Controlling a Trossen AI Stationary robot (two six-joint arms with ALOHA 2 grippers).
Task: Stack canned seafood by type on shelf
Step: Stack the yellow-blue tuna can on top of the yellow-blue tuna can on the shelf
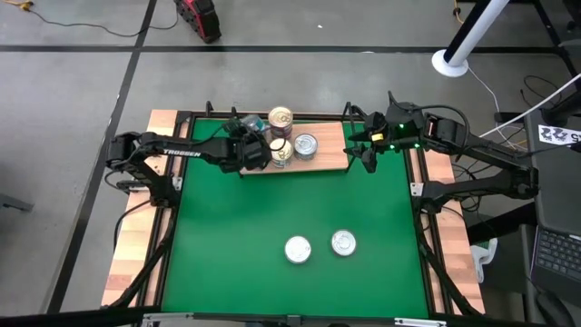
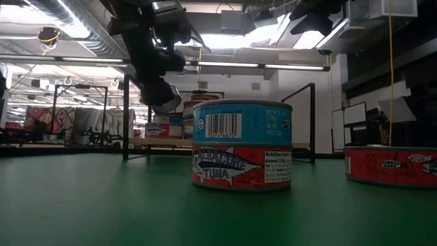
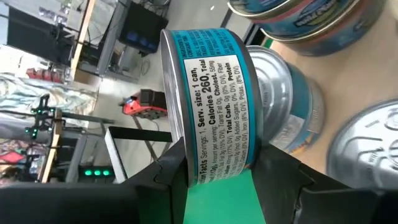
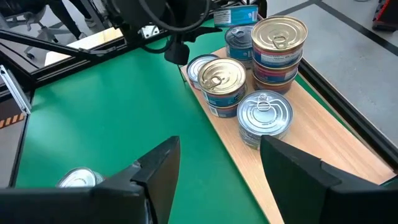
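A teal tuna can (image 3: 208, 99), label reading "Calories 260", is being gripped top and bottom, lid up, by the left pincer (image 3: 217, 180) at the shelf (image 1: 331, 159); the right pincer (image 4: 217, 165) is being held open.

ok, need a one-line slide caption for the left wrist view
Left gripper shut on a teal-labelled can held roughly upright, beside cans on the shelf.

I see open green mat (image 1: 272, 204) across most of the table, broken only by a stack of two tuna cans (image 1: 298, 249) and a single can near the front. The shelf (image 1: 334, 160) is crowded at its left half by stacked cans (image 4: 278, 43), with my left gripper (image 1: 257, 153) and its teal can (image 3: 211, 99) blocking that side. Its right end lies bare, beside my right gripper (image 1: 368, 154), fingers apart.
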